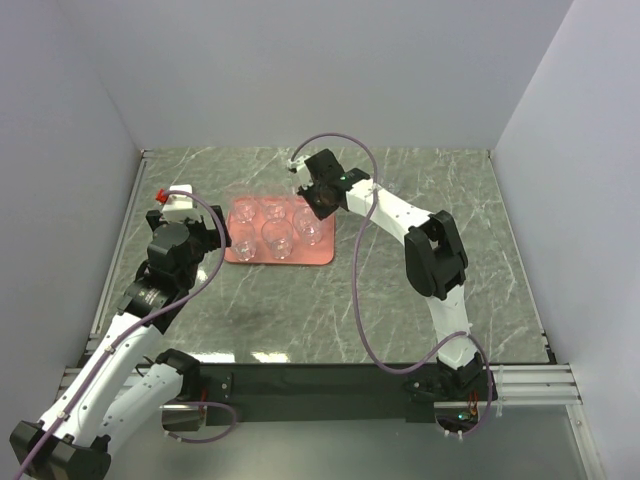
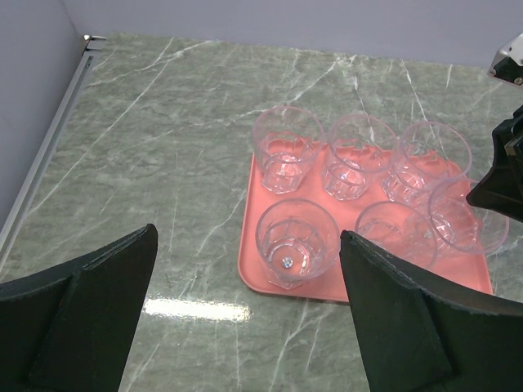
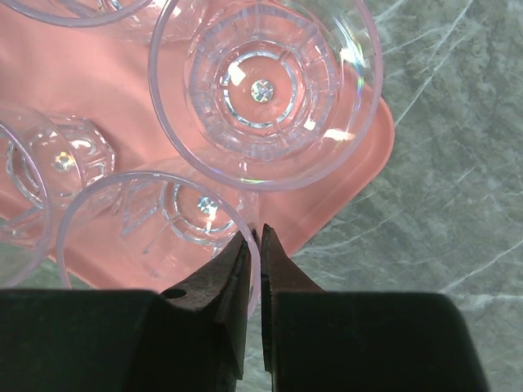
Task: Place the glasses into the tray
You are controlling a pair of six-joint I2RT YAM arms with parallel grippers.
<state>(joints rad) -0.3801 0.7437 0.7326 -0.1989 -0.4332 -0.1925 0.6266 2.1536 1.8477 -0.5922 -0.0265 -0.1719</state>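
Right gripper (image 3: pixel 254 237) pinching a glass (image 3: pixel 176 216) by the rim at the right end of the tray (image 1: pixel 305 256).

All six glasses (image 2: pixel 359 155) sit upright within the pink tray in two rows of three. Their clear walls are hard to separate where they overlap. The right fingers are pressed onto the thin rim of the end glass (whether its base rests on the tray or is raised off it cannot be told). That wrist view cuts off the neighbouring glasses at its edges. The left gripper (image 2: pixel 247 235) hangs just left of the tray with its fingers spread wide, their lower parts cut off by the frame.
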